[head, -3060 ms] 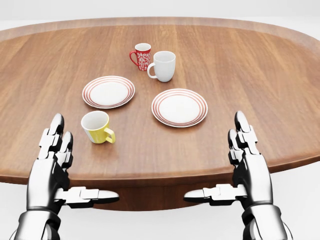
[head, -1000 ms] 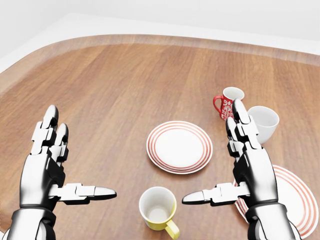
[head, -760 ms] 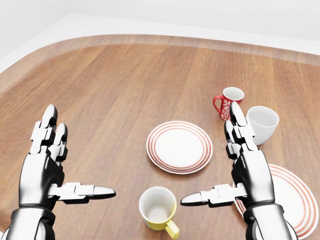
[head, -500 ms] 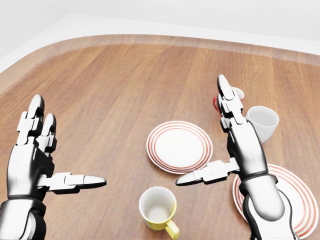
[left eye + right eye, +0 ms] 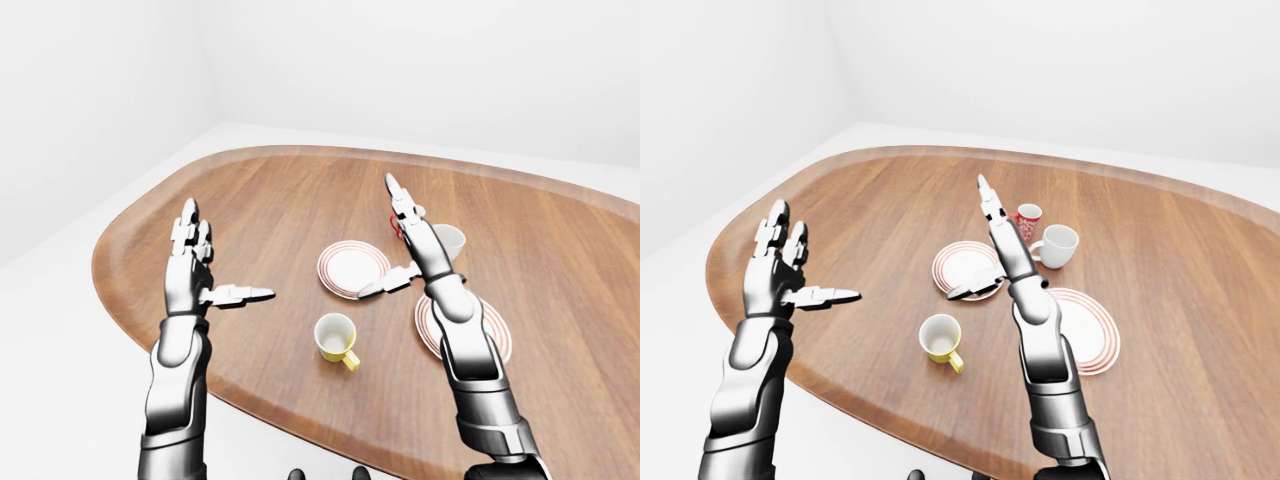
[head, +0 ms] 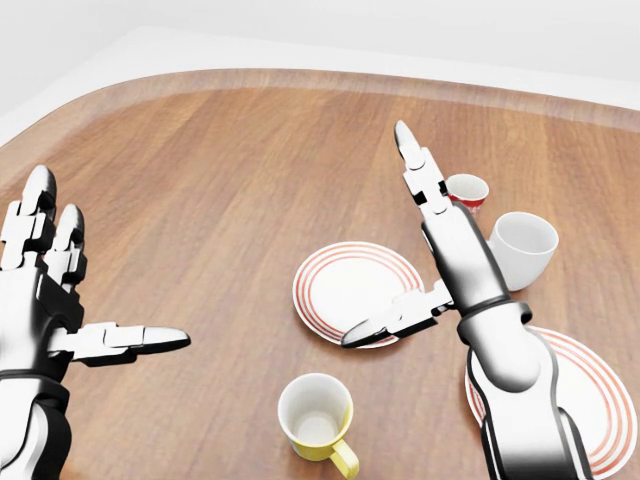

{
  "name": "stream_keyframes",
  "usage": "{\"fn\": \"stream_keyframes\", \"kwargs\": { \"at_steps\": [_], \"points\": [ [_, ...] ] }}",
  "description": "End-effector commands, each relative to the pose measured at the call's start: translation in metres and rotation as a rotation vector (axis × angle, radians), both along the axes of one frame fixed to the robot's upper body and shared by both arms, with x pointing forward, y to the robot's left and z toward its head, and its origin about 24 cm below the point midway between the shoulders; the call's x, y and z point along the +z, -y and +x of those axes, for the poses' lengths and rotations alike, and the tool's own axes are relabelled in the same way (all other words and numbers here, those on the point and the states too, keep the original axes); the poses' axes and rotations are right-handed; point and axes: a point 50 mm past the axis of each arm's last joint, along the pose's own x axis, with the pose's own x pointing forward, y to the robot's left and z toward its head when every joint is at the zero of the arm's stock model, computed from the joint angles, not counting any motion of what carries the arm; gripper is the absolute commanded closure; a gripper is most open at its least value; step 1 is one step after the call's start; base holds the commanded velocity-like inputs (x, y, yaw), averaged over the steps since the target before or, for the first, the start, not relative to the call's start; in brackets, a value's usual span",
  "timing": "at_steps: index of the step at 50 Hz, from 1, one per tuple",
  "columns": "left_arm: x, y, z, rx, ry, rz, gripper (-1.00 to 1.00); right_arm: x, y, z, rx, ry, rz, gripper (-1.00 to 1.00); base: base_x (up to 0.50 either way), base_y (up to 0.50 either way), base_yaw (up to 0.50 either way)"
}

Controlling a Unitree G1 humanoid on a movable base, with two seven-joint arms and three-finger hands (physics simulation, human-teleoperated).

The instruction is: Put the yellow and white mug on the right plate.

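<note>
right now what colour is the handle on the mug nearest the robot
Yellow, like the outside of the yellow and white mug; clearest in the head view.

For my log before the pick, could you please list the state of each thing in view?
Yellow and white mug: upright, empty, untouched.
Red mug: upright.
White mug: upright.
Left plate: empty.
Right plate: empty.
Left robot hand: open, raised.
Right robot hand: open, raised.

Mug left of right plate
</note>
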Motion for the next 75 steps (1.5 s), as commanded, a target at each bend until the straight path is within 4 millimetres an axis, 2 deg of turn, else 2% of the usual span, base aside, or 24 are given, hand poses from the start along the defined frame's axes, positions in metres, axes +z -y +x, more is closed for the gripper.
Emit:
{"fn": "stream_keyframes", "kwargs": {
  "at_steps": [1,13,28,37,43,54,75],
  "points": [
    [0.002,-0.004,0.002,0.011,0.005,-0.001,-1.0,-0.012,-0.002,0.008,-0.04,-0.042,-0.093,-1.0,0.0,0.0,0.0],
    [0.003,-0.004,0.002,0.012,0.008,0.0,-1.0,-0.012,-0.005,0.011,-0.071,-0.033,-0.229,-1.0,0.0,0.0,0.0],
    [0.004,-0.006,0.003,0.016,0.01,-0.002,-1.0,-0.015,-0.012,0.004,-0.087,-0.021,-0.428,-1.0,0.0,0.0,0.0],
    [0.002,-0.006,0.004,0.018,0.004,0.001,-1.0,-0.017,-0.015,0.002,-0.093,-0.026,-0.473,-1.0,0.0,0.0,0.0],
    [0.001,-0.005,0.004,0.017,-0.001,0.001,-1.0,-0.018,-0.018,0.0,-0.083,-0.031,-0.483,-1.0,0.0,0.0,0.0],
    [0.004,-0.006,0.003,0.017,0.012,0.002,-1.0,-0.041,-0.027,0.005,0.0,-0.148,-0.377,-1.0,0.0,0.0,0.0],
    [0.003,-0.005,0.003,0.012,0.006,0.004,-1.0,-0.056,-0.039,0.001,0.108,-0.232,-0.316,-1.0,0.0,0.0,0.0]
  ]
}}
